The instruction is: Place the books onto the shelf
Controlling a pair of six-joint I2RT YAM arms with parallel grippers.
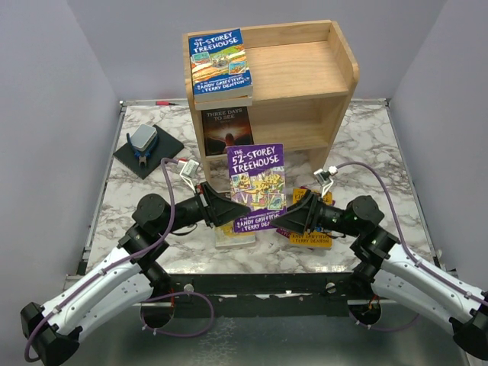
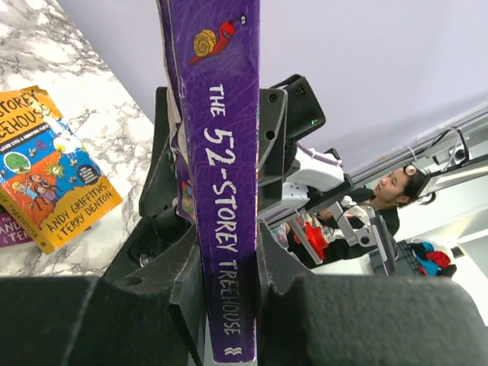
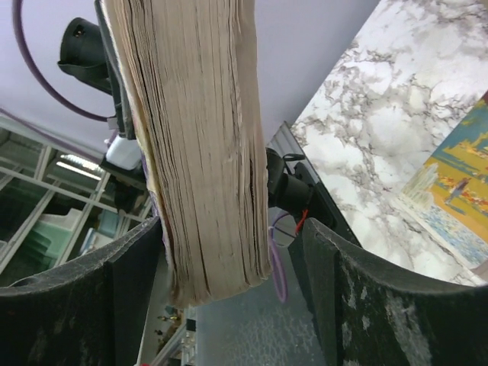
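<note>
The purple "52-Storey Treehouse" book (image 1: 256, 187) stands upright above the table in front of the shelf (image 1: 320, 84). My left gripper (image 1: 231, 210) is shut on its spine (image 2: 225, 191), one finger pressed to each cover. My right gripper (image 1: 284, 217) is open around the book's page edge (image 3: 198, 137), with a clear gap between the pages and its right finger (image 3: 343, 282). A blue "91-Storey Treehouse" book (image 1: 219, 65) lies on the shelf's top. An orange and yellow book (image 1: 311, 238) lies on the table under the right gripper. A further book (image 1: 232, 235) lies below the purple one.
A dark book, "Three Days to See" (image 1: 227, 130), lies flat in the shelf's lower tier at the left. A black square pad with a blue-grey tool (image 1: 147, 149) sits at the back left of the marble table (image 1: 381, 152). Grey walls close in both sides.
</note>
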